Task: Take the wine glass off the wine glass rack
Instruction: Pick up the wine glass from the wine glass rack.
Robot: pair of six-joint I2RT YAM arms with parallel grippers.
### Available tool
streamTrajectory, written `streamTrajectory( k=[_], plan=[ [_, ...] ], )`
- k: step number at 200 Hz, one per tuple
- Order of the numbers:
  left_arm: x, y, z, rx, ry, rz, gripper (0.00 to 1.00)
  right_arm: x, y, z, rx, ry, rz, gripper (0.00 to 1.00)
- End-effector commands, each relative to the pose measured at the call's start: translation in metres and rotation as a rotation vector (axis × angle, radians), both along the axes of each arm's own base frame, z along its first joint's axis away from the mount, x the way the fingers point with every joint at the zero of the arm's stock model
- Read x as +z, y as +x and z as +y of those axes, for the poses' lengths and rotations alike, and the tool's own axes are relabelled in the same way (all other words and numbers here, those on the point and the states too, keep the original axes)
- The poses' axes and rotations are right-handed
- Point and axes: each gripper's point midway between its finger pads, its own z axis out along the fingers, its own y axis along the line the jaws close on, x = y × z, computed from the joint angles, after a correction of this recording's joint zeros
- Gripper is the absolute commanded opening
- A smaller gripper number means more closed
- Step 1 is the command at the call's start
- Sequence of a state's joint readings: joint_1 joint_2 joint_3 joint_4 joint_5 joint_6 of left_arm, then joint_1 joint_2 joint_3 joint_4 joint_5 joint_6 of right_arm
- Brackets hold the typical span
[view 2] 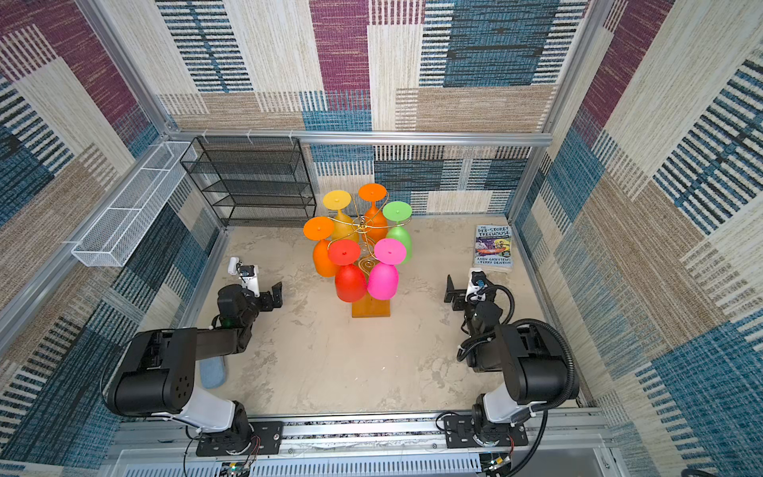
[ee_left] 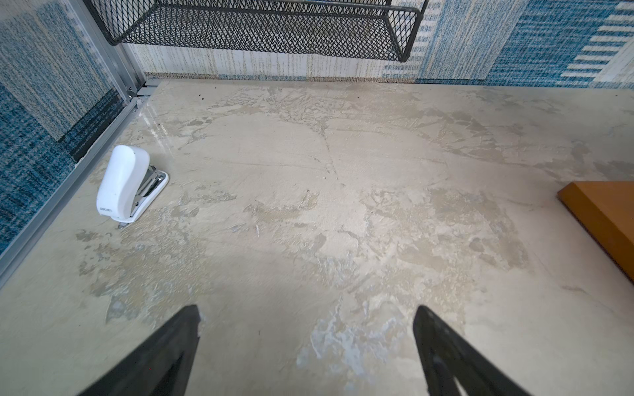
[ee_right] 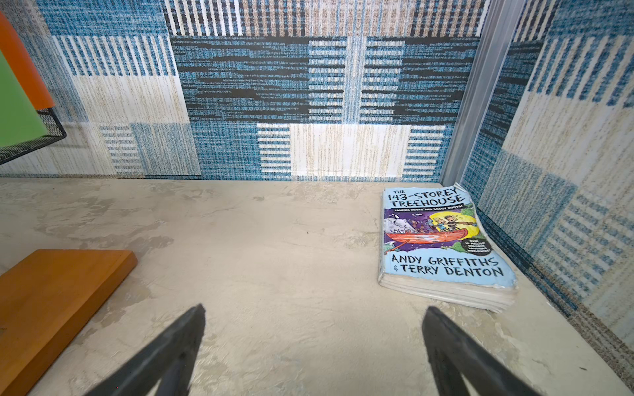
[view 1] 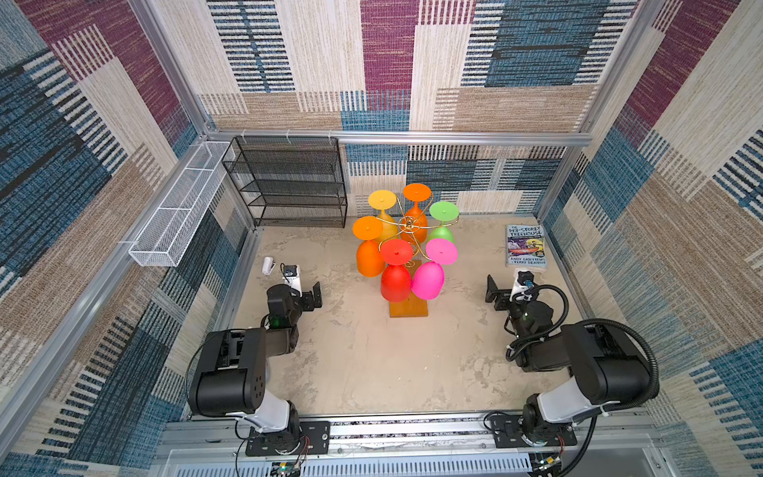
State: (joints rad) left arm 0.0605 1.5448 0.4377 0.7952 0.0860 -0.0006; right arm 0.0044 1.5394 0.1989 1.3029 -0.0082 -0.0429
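Observation:
The wine glass rack [view 1: 408, 309] [view 2: 370, 307], gold wire on an orange-brown wooden base, stands mid-table in both top views. Several coloured wine glasses hang upside down from it; the red wine glass [view 1: 395, 284] and a pink one [view 1: 427, 281] are nearest the arms. My left gripper [view 1: 299, 291] [ee_left: 307, 310] sits left of the rack, open and empty, over bare table. My right gripper [view 1: 510, 291] [ee_right: 315, 308] sits to the rack's right, also open and empty. The wrist views catch a base corner [ee_left: 603, 219] [ee_right: 51, 291] and a green glass [ee_right: 17, 109].
A white stapler [view 1: 268, 265] [ee_left: 123, 181] lies by the left wall, ahead of the left gripper. A book [view 1: 525, 245] [ee_right: 439, 240] lies in the back right corner. A black mesh shelf [view 1: 289, 181] and a white wire basket [view 1: 177, 214] stand at the back left.

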Motion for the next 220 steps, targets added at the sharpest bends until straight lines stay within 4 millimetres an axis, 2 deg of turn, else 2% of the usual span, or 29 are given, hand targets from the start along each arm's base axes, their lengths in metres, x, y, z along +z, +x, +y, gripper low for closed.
streamTrajectory(
  k=[1, 160, 188, 198, 220],
  plan=[
    [0.002, 0.002, -0.001, -0.007, -0.001, -0.006, 0.99, 0.003, 0.001, 0.001, 0.007, 0.0, -0.01, 1.0],
    [0.001, 0.001, -0.001, -0.008, -0.002, -0.004, 0.99, 0.003, 0.001, 0.002, 0.01, 0.0, -0.009, 1.0],
    [0.002, 0.0, -0.004, -0.029, -0.003, -0.012, 0.95, 0.005, 0.001, 0.0, -0.001, 0.004, -0.016, 1.0],
    [0.007, -0.002, -0.007, -0.046, -0.001, -0.033, 0.93, 0.008, 0.004, -0.003, -0.016, 0.011, -0.011, 1.0],
    [0.025, -0.01, 0.003, 0.017, 0.005, -0.061, 0.92, 0.022, 0.012, -0.004, -0.022, 0.01, 0.024, 1.0]
  ],
)
